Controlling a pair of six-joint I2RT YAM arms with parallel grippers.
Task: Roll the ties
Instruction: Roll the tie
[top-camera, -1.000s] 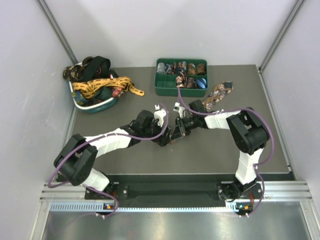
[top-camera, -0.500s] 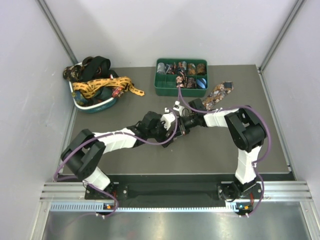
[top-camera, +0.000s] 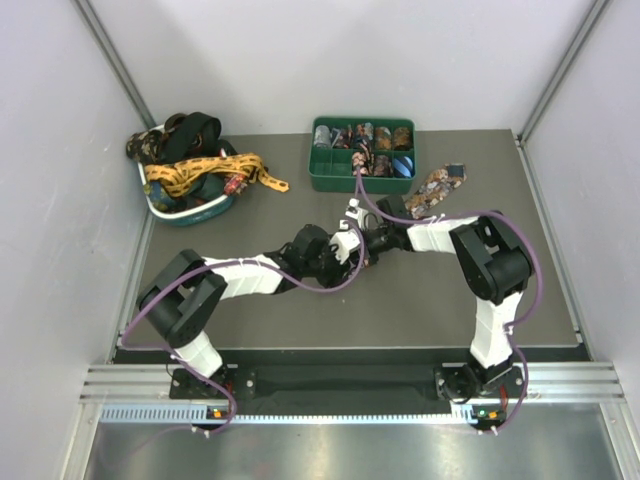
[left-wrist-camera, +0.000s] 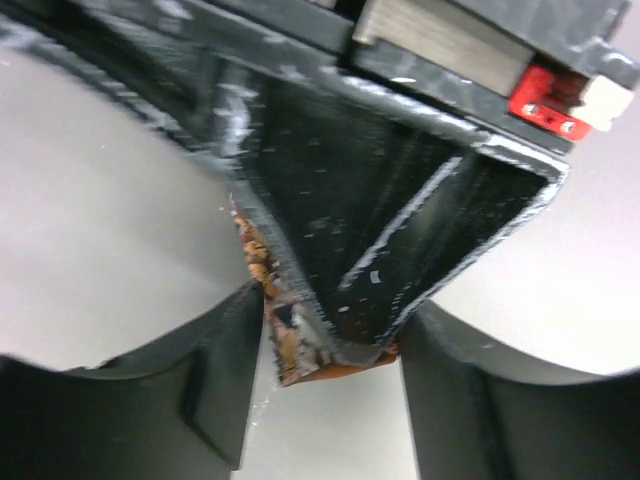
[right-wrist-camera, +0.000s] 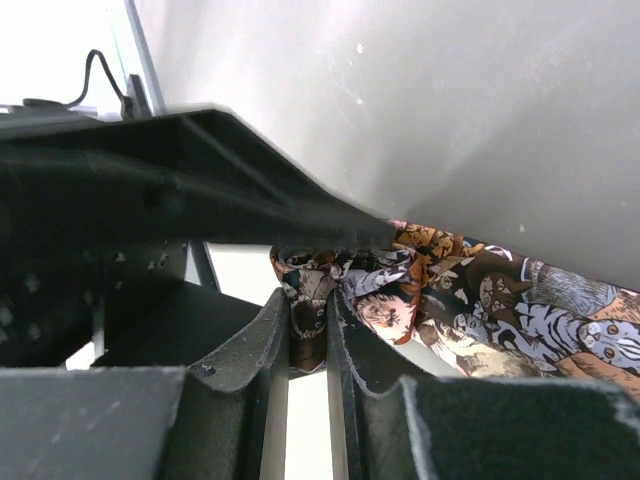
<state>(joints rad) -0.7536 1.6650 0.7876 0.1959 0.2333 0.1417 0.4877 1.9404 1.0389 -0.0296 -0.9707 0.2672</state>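
A brown patterned tie (top-camera: 435, 188) lies on the table right of the middle, and its near end runs under my right arm. My right gripper (right-wrist-camera: 310, 305) is shut on that bunched end (right-wrist-camera: 312, 285); the rest of the tie (right-wrist-camera: 500, 300) trails off to the right. My left gripper (left-wrist-camera: 330, 305) meets it at mid-table (top-camera: 352, 248). Its jaws stand apart on either side of the right gripper's black fingertip and the tie end (left-wrist-camera: 295, 352). The left finger (left-wrist-camera: 215, 370) sits right beside the cloth. From above, the grip itself is hidden under the two wrists.
A green compartment tray (top-camera: 360, 184) with several rolled ties (top-camera: 375, 150) stands at the back centre. A teal basket (top-camera: 190, 215) at the back left is heaped with loose ties, a gold-yellow one (top-camera: 215, 172) hanging over its rim. Purple cables loop along both arms.
My left arm has reached right and forward to the right gripper, and its jaws have narrowed around the tie end. The right gripper has stayed shut on the tie, shifting slightly back.
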